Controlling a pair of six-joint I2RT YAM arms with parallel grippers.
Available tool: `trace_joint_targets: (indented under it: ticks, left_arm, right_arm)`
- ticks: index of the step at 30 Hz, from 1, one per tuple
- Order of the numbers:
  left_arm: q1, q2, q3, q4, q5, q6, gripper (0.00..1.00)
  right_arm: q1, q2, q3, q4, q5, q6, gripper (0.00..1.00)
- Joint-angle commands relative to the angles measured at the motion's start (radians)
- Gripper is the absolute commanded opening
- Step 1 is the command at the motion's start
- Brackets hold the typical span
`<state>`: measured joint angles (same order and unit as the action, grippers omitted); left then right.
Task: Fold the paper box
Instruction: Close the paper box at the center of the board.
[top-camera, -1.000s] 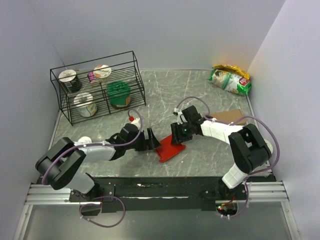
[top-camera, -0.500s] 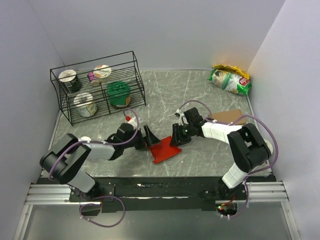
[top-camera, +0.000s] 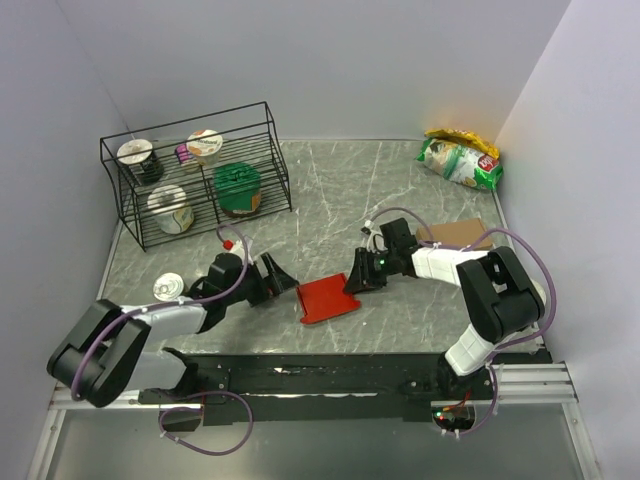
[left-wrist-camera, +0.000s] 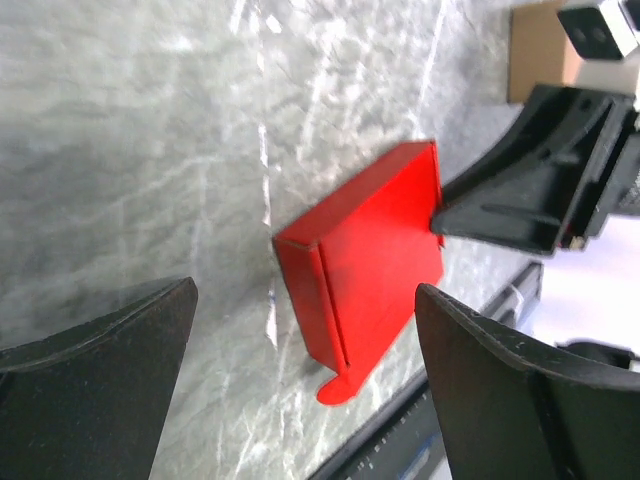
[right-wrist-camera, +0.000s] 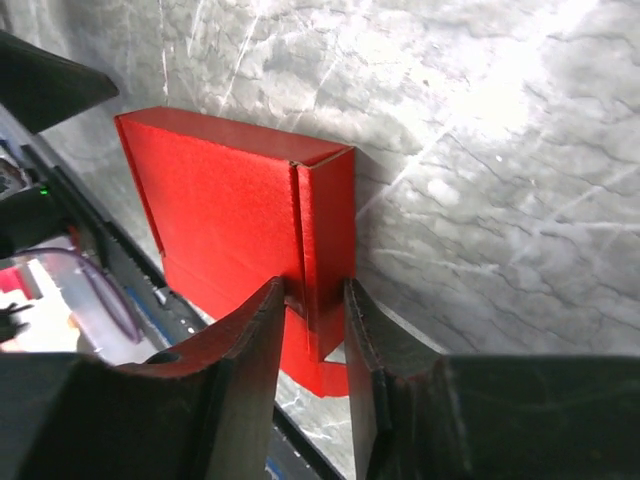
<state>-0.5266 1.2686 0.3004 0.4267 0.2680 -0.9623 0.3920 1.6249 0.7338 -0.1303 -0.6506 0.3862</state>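
My right gripper (top-camera: 354, 281) has its fingers drawn in on the short end wall of the red box (top-camera: 327, 298). In the right wrist view the card fills the narrow gap between them, so I read that as a pinch on the wall. The box lies flat on the table (top-camera: 400, 190), stretching away from that gripper's tips toward my left gripper (top-camera: 283, 282). The left gripper has its fingers spread wide and stands just clear of the box's far end, touching nothing.

I judge the fold to be well along. The body looks closed into a flat rectangle, and a small rounded tab pokes out at the corner nearest the arm bases. This looks like the step of setting the end wall and tucking what is loose.

Next I would hold the pinch steady and bring the open left gripper in to brace the opposite end, so the box cannot slide. The thin card will crease wrongly if I squeeze or twist hard.
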Motion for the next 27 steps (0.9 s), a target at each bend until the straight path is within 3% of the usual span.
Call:
trace_joint_targets:
  ticks: [1, 9, 21, 25, 27]
  left_arm:
    - [0.011, 0.076, 0.031, 0.098, 0.158, -0.042, 0.96]
    - [0.017, 0.299, 0.032, 0.3, 0.255, -0.099, 0.97]
    - [0.017, 0.405, 0.163, 0.316, 0.283, -0.059, 0.96]
    - [0.017, 0.442, 0.221, 0.282, 0.315, -0.033, 0.85]
    - [0.017, 0.455, 0.236, 0.285, 0.332, -0.036, 0.72]
  right_arm:
    - [-0.047, -0.005, -0.02, 0.014, -0.05, 0.009, 0.0]
    - [-0.094, -0.013, -0.025, 0.017, -0.055, 0.002, 0.0]
    - [-0.091, -0.013, 0.024, -0.087, 0.023, -0.082, 0.0]
    - [-0.093, -0.036, 0.032, -0.109, 0.046, -0.102, 0.0]
    - [-0.093, -0.039, 0.036, -0.114, 0.048, -0.104, 0.0]
